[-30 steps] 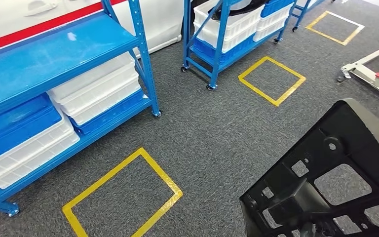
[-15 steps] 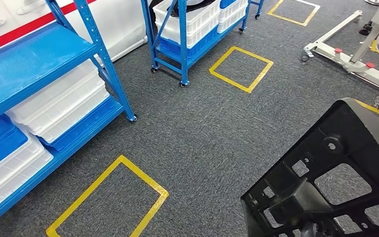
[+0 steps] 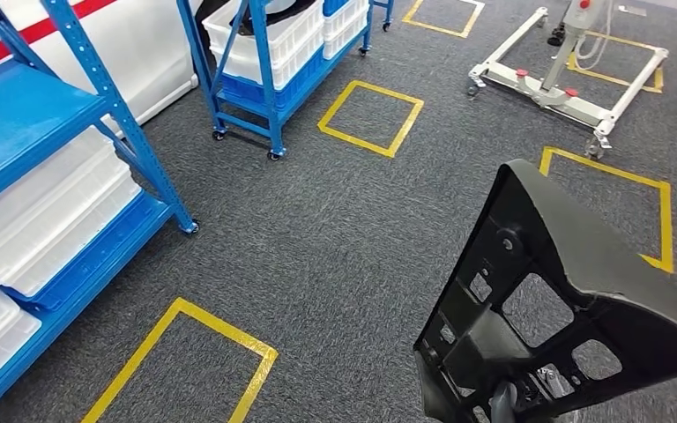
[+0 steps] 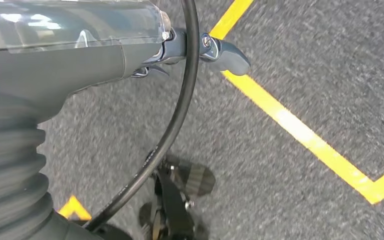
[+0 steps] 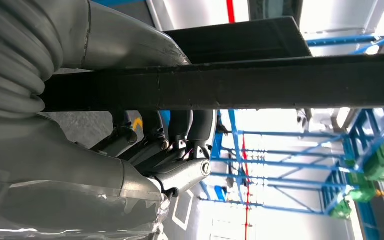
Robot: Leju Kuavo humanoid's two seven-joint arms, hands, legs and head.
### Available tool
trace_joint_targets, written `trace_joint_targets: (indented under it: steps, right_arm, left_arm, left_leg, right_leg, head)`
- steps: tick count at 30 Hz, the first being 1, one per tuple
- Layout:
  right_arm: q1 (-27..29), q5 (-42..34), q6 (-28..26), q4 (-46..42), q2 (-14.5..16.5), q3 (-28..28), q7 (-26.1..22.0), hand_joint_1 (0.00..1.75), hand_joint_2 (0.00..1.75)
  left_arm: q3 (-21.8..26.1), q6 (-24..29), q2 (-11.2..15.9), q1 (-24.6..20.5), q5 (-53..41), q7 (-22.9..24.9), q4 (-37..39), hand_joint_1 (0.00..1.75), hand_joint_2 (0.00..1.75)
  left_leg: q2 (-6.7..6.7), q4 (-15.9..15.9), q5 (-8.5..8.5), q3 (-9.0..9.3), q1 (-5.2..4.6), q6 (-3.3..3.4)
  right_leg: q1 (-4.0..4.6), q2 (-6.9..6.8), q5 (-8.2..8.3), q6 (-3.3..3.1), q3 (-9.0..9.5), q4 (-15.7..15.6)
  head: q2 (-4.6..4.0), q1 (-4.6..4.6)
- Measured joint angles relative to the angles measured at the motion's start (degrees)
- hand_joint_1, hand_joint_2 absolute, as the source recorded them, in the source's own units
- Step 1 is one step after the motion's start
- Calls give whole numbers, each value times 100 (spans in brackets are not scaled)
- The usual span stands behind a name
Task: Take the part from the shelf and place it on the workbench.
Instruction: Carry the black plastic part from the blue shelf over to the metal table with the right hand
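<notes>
Carpet floor (image 3: 353,247) with yellow taped squares (image 3: 370,116), blue shelf (image 3: 44,167) stacked with white bins (image 3: 48,216) off to the robot's left, second blue rack (image 3: 269,62) further out, a white wheeled frame (image 3: 564,84) ahead-right. No tabletop in sight.

Step, my read: carry phase. Part is off the shelf and in transit to the workbench. Next move calls for finding the tabletop, squaring up to it, then lowering the part flat before letting go.

Part (image 3: 573,308): large black moulded plastic panel, rigid-looking, matte, with several rectangular cutouts and a small round hole near its upper end. Held tilted, in front of the robot on its right side, clear of the floor.

Right hand (image 5: 160,150): fingers (image 5: 180,132) wrapped under the panel's edge, gripping it.

Left hand (image 4: 180,50): hangs over the carpet, nothing in it; whether the fingers are spread or curled, cannot tell.
</notes>
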Motion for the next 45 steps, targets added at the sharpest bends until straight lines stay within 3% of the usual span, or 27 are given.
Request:
trace_joint_targets:
  steps: [2,4,6,8,10,12,14,16,17,18,19,21,23,25,26,28,30,32,33,34,36,37,38,40,41,43,45]
  right_arm:
    - [-11,16,-5,8,0,89,0,175,175]
    - [-14,23,-5,15,0,148,0,175,175]
    - [-31,28,-17,19,0,200,1,175,175]
    - [-48,34,-47,21,0,237,1,175,175]
    - [-42,37,-76,22,2,257,0,175,175]
    - [-32,36,-90,22,5,281,-1,175,175]
    - [-23,32,-93,21,9,316,-2,175,175]
    - [-2,31,-92,22,11,336,-1,175,175]
    - [10,31,-93,23,11,339,-1,175,175]
    - [19,32,-99,23,11,340,0,175,175]
    - [24,32,-111,23,11,344,0,175,175]
    - [18,36,-140,26,11,359,0,175,175]
    - [8,55,-155,34,12,379,0,175,175]
    - [7,82,-170,44,13,391,0,175,175]
    - [12,90,-180,48,13,392,0,175,175]
    - [4,93,-192,54,12,393,-1,175,175]
    - [-13,92,-193,69,11,396,-1,175,175]
    - [-16,91,-193,93,11,399,0,175,175]
    - [-13,91,-193,103,11,399,0,175,175]
    - [-12,91,-193,109,11,399,0,175,175]
    - [-17,92,-200,113,11,400,1,175,175]
    - [-20,96,-210,112,11,402,1,175,175]
    - [-23,103,-233,111,12,406,1,175,175]
    - [-15,143,-300,111,13,412,-1,175,175]
    - [-5,174,-341,111,14,416,-1,175,175]
    - [1,234,-420,110,15,436,-2,175,175]
    - [-4,274,-479,110,15,470,-2,175,175]
  left_arm:
    - [6,-24,39,8,0,3,-1,0,175]
    - [12,-32,61,-2,0,4,-1,0,175]
    - [22,-32,71,-8,-1,0,-1,0,175]
    - [35,-32,84,-17,-3,-16,-1,0,175]
    - [43,-41,99,-34,-4,-72,-1,0,175]
    - [47,-66,112,-38,-4,-139,0,0,175]
    - [55,-87,135,-18,-5,-166,1,0,175]
    - [68,-87,165,19,-10,-161,2,0,175]
    - [73,-81,180,34,-17,-156,2,0,175]
    - [77,-74,190,43,-28,-152,2,0,175]
    - [79,-69,200,48,-39,-149,2,0,175]
    - [80,-61,211,52,-54,-132,2,0,175]
    - [84,-56,217,55,-52,-89,2,0,175]
    - [85,-52,225,49,-51,-50,2,0,175]
    - [85,-50,229,42,-52,-43,2,0,175]
    - [85,-53,236,37,-53,-38,2,0,175]
    - [86,-56,245,53,-53,-36,2,0,175]
    - [87,-56,256,67,-52,-32,2,0,175]
    - [87,-56,260,65,-53,-32,2,0,175]
    - [87,-54,262,59,-56,-31,2,0,175]
    - [86,-44,260,49,-69,-28,2,0,175]
    - [86,-37,257,48,-78,-26,2,0,175]
    - [85,-32,254,47,-92,-24,2,0,175]
    - [84,-28,243,38,-131,-24,2,0,175]
    - [82,-28,238,33,-155,-25,2,0,175]
    - [79,-32,225,34,-198,-35,3,0,175]
    - [78,-52,215,55,-218,-57,5,0,175]
  left_leg:
    - [167,2,-7,-9,-16,-4]
    - [302,3,-25,14,-20,-27]
    - [407,6,-54,50,-34,-73]
    - [496,11,-76,75,-49,-124]
    - [566,10,-98,93,-46,-176]
    - [381,204,-268,23,-26,-226]
    - [72,848,-648,-253,-2,-260]
    - [-38,1578,-923,-593,7,-282]
    - [-50,1704,-898,-664,10,-290]
    - [-62,1591,-752,-629,18,-295]
    - [-97,1264,-524,-497,32,-298]
    - [-361,505,-178,-188,74,-300]
    - [-571,190,-115,-72,83,-273]
    - [-492,174,-106,-66,69,-204]
    - [-419,150,-84,-54,70,-159]
    - [-260,96,-39,-44,76,-71]
    - [-86,90,-32,-54,37,-32]
    - [91,93,-42,-62,2,-22]
    - [171,93,-49,-59,-9,-21]
    - [241,93,-59,-50,-18,-23]
    - [358,94,-87,-13,-38,-47]
    - [405,93,-101,5,-44,-67]
    - [451,92,-112,20,-48,-91]
    - [555,75,-125,51,-51,-143]
    - [549,89,-150,62,-45,-170]
    - [325,352,-355,-35,-29,-212]
    - [31,1056,-729,-363,-4,-239]
  right_leg:
    - [-20,-53,-50,18,-117,302]
    - [-18,-145,284,1,239,-293]
    - [30,-370,526,-50,683,-1077]
    - [87,-462,545,-94,806,-1344]
    - [84,-343,578,-141,787,-1372]
    - [45,-226,623,-212,790,-1428]
    - [26,-104,649,-256,785,-1454]
    - [30,45,651,-265,777,-1443]
    - [29,128,650,-263,777,-1432]
    - [26,211,646,-257,779,-1416]
    - [20,291,638,-245,781,-1394]
    - [14,440,611,-197,754,-1318]
    - [17,576,609,-125,689,-1258]
    - [5,713,643,-47,640,-1261]
    - [1,690,629,-19,616,-1236]
    - [12,396,416,19,445,-903]
    - [19,46,34,42,91,-171]
    - [6,-43,-118,50,-150,335]
    - [2,-59,-31,42,-109,276]
    - [4,-92,143,24,55,-13]
    - [47,-310,457,-41,524,-849]
    - [78,-400,530,-75,682,-1141]
    - [108,-453,544,-103,752,-1284]
    - [130,-355,555,-148,742,-1325]
    - [116,-297,576,-174,752,-1359]
    - [70,-184,626,-234,782,-1436]
    - [50,-65,648,-264,788,-1457]
  head:
    - [0,0]
    - [0,0]
    - [0,-1]
    - [0,-1]
    - [0,-1]
    - [0,-1]
    - [0,-2]
    - [0,-2]
    - [0,-2]
    - [0,-2]
    - [0,-2]
    - [0,-2]
    - [0,-1]
    - [0,-1]
    - [0,1]
    - [0,1]
    - [0,1]
    - [0,2]
    - [0,2]
    - [0,2]
    - [0,2]
    - [0,2]
    - [0,2]
    - [0,1]
    - [0,1]
    - [0,0]
    - [0,-1]
